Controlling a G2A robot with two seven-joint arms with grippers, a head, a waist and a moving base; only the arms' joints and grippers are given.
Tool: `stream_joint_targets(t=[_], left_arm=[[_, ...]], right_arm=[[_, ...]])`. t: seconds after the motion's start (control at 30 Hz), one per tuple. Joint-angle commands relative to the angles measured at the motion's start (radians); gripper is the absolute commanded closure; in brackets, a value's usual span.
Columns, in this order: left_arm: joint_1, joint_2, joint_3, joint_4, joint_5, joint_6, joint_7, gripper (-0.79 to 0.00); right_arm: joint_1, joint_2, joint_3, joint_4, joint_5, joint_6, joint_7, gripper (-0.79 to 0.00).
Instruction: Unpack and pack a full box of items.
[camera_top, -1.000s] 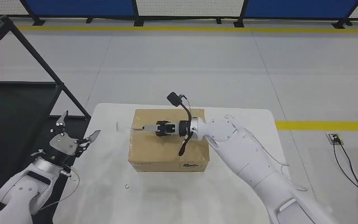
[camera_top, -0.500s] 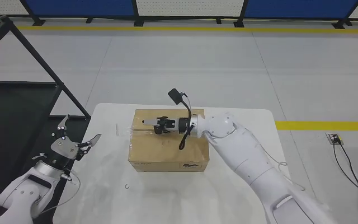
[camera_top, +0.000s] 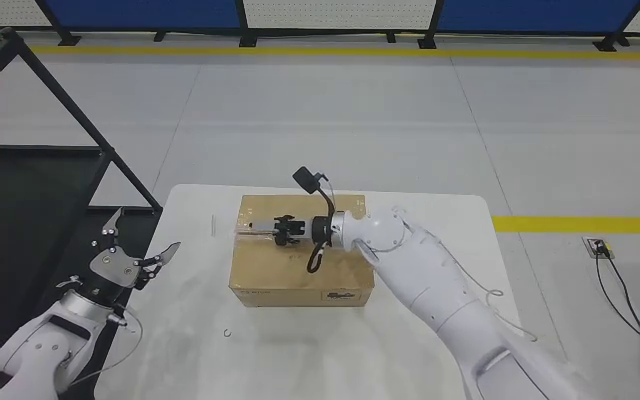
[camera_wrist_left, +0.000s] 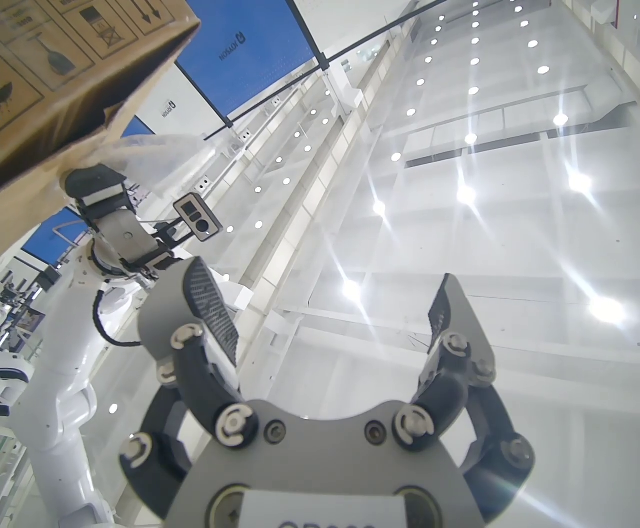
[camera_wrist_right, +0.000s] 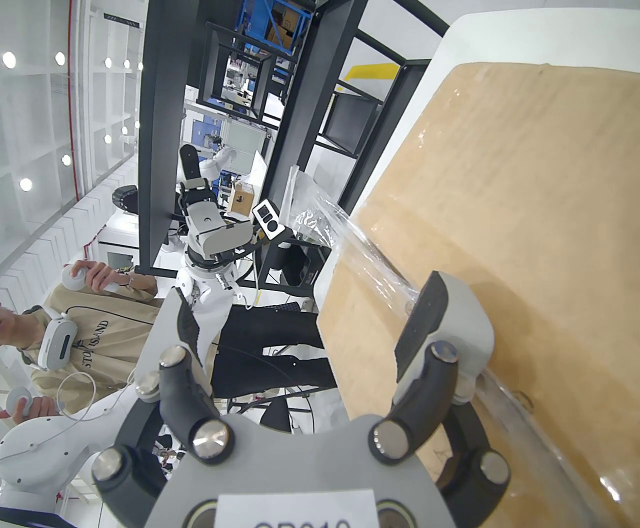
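Top view shows the cardboard box (camera_top: 290, 275) at the middle of the white counter (camera_top: 200, 300), with the right gripper (camera_top: 262, 226) over the far left part of its lid. Right wrist view adds that its jaws stand wide apart, gripping nothing, one finger (camera_wrist_right: 440, 320) lying on the lid against a strip of clear tape (camera_wrist_right: 370, 255) that lifts past the box edge. The left gripper (camera_top: 140, 236) hovers by the counter's left edge, well apart from the box, spread wide and empty; left wrist view has it tilted up toward ceiling lights (camera_wrist_left: 467, 195).

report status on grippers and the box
Left gripper open, at table edge. Right gripper open on box top, against clear tape. Box flaps shut, tape end loose.
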Motion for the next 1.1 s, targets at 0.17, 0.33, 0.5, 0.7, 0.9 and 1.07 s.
stream_joint_targets(t=[0.17, 0.33, 0.5, 0.7, 0.9, 1.07], left_arm=[[0.016, -0.008, -0.009, 0.001, 0.005, 0.004, -0.011, -0.785], [0.036, -0.013, -0.018, -0.001, 0.006, 0.004, -0.024, -0.785], [0.057, -0.016, -0.026, -0.011, 0.043, 0.006, -0.034, -0.785], [0.057, -0.022, -0.027, -0.017, 0.047, 0.02, -0.038, -0.785], [0.034, -0.028, -0.009, -0.025, 0.07, 0.038, -0.024, -0.785], [0.019, -0.033, 0.005, -0.025, 0.084, 0.042, -0.012, -0.785]], right_arm=[[0.01, -0.028, -0.011, 0.018, -0.007, -0.008, -0.009, -0.785], [0.02, -0.052, -0.021, 0.04, -0.01, -0.006, -0.025, -0.785], [0.04, -0.074, -0.021, 0.067, -0.01, -0.031, -0.039, -0.785], [0.066, -0.073, 0.003, 0.1, -0.006, -0.06, 0.006, -0.785], [0.072, -0.056, 0.03, 0.121, -0.013, -0.046, 0.095, -0.785], [0.063, -0.034, 0.059, 0.14, -0.024, -0.042, 0.11, -0.785]])
